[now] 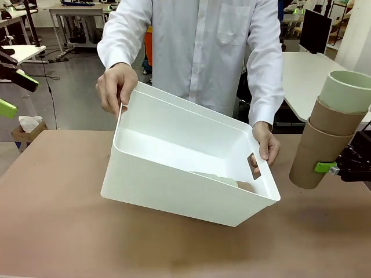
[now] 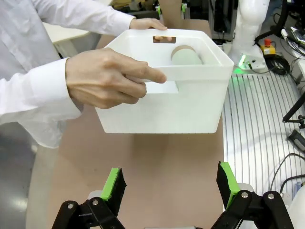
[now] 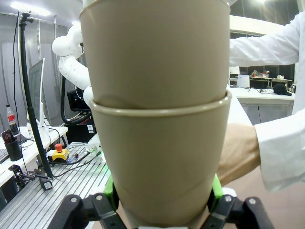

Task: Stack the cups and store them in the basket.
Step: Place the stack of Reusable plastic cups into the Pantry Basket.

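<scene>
Over the brown table [image 1: 52, 220], the basket [image 1: 174, 174] is held tilted by a person [image 1: 197, 52] beside the right gripper [image 1: 331, 168], which is clamped on the stacked cups [image 1: 330, 130]. Storing is in hand, and lowering them inside is judged next. The left gripper [image 2: 171, 186] is spread empty.

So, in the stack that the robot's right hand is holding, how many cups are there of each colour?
tan-brown cups: 2
mint green cup: 1
Total: 3 cups in the stack, gripped at the lowest one by the right hand.
</scene>
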